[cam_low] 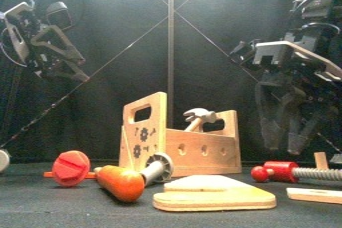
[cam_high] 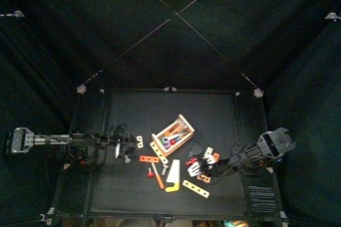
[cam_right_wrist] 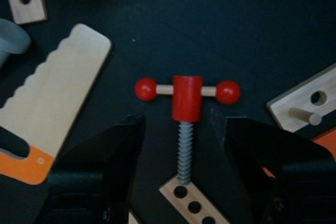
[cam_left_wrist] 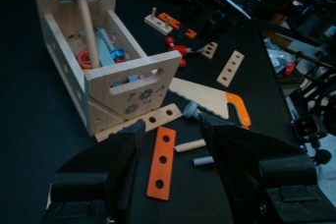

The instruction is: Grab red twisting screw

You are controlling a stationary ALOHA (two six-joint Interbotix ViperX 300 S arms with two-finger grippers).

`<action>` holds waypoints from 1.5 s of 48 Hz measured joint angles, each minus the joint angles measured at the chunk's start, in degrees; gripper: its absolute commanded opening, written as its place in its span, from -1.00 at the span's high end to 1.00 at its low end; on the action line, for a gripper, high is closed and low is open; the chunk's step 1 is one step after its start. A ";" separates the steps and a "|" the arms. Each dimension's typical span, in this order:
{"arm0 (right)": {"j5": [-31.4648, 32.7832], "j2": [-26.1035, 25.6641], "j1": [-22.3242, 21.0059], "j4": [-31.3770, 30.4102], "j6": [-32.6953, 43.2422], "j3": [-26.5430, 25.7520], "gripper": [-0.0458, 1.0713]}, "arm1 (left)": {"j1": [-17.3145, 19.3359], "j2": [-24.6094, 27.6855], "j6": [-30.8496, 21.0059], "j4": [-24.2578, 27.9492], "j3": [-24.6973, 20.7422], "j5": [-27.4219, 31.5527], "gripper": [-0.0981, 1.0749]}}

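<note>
The red twisting screw has a red T-handle with two round knobs and a grey threaded shaft. It lies flat on the black table. In the front view it lies at the right, in front of the toolbox's corner. My right gripper is open and hangs just above the screw, with the shaft running between the jaws; it touches nothing. In the front view it hangs over the screw. My left gripper is open and empty, raised at the left, apart from the screw.
A wooden toolbox with tools in it stands mid-table. A wooden saw lies beside the screw, and holed wooden strips on its other side. An orange strip lies below the left gripper. An orange-handled screwdriver lies at the front.
</note>
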 measured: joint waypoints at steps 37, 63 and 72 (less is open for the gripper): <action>1.32 3.08 -0.18 1.14 0.18 -0.09 -0.67 | 0.00 0.00 0.00 0.00 0.26 0.00 -0.63; 1.32 5.10 -0.70 0.26 0.18 -0.53 -0.67 | 0.00 -0.09 0.00 0.00 0.26 0.00 -0.63; 1.32 5.54 -0.97 -0.18 0.26 -0.88 -0.67 | -0.09 -0.09 0.00 -0.09 0.26 0.00 -0.63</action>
